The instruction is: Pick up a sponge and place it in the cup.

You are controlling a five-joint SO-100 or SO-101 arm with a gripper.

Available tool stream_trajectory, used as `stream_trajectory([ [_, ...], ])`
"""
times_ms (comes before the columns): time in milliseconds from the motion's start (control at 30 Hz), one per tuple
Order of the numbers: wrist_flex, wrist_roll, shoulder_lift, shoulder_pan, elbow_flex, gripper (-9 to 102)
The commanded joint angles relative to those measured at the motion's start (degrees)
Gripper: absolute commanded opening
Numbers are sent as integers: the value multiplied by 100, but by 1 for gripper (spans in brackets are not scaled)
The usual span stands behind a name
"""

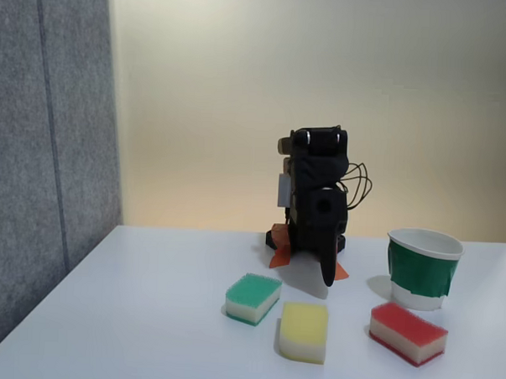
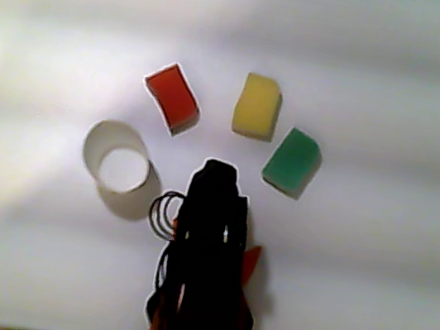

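Foam, three blocks of it, fanned out on the white table point(image 1: 147, 302) in front of me. Going left to right in the fixed view: a green-topped sponge point(image 1: 252, 298) at about 7 o'clock from my base, a yellow-topped sponge point(image 1: 304, 331) near 6 o'clock, then the sponge point(image 1: 407, 332) I actually want, red top, cream middle, thin red base, lying flat at roughly 4 o'clock. Just behind it, at 1 o'clock from the sponge and close but not touching, sits the cup point(image 1: 423, 268), white paper with a green band, upright and open.

From above everything mirrors: the cup point(image 2: 116, 157) is on the left, the sponge point(image 2: 173, 97) up at 1 o'clock from it.

My arm is folded up over the base, claw point(image 1: 326, 275) hanging tip-down near the table, nothing in it as far as I can see. Honestly can't tell whether the jaws are apart or together from here.

Handling guess: it's light and squishy, so it'll compress rather than slip. I'd pinch across the short sides, mid-height on the cream layer. The cup looks light too, so a clumsy drop could tip it.
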Motion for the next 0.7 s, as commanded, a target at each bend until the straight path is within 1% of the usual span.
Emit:
stream_trajectory([
  [0,88,35,62,-18,255,3],
  [67,88,26,62,0,255,6],
  [400,88,18,62,-53,255,6],
  [467,88,0,62,-9,255,1],
  [667,88,-26,62,-35,255,0],
])
